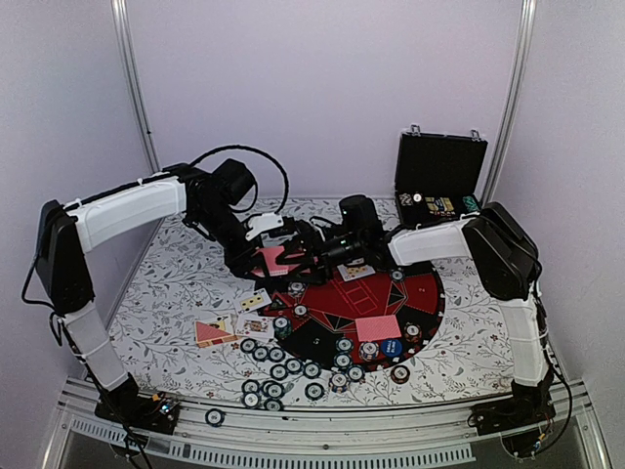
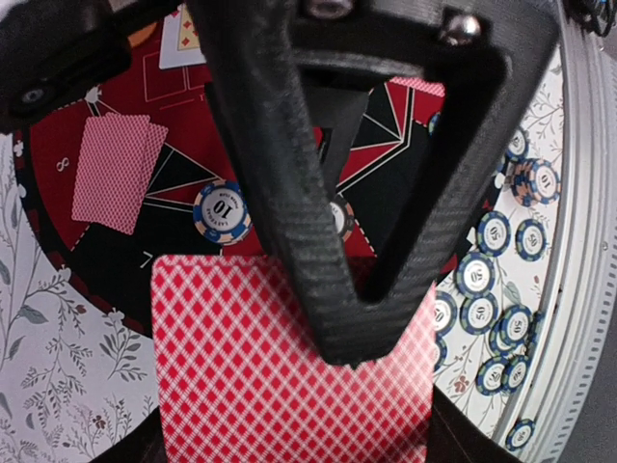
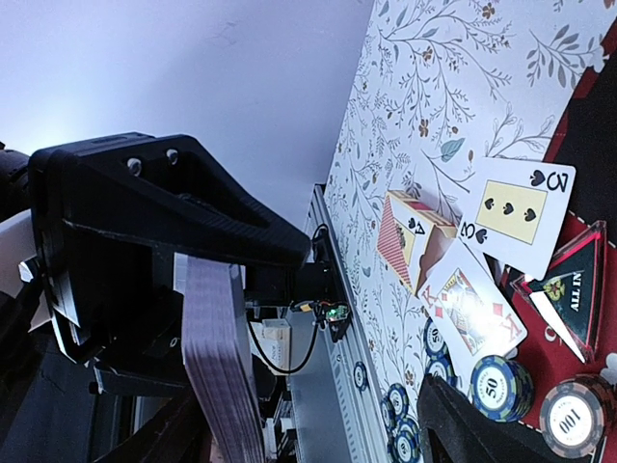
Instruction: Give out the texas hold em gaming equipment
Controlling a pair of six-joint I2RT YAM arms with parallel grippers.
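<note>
Card deck [image 2: 289,376] clamped by left fingers [image 2: 275,193]; right fingers [image 3: 463,429] wide; chip [image 2: 222,210] reads 10.

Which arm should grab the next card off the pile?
Probably the right. The right hand is open beside the pile of cards, while the left hand is shut, holding that pile.
</note>
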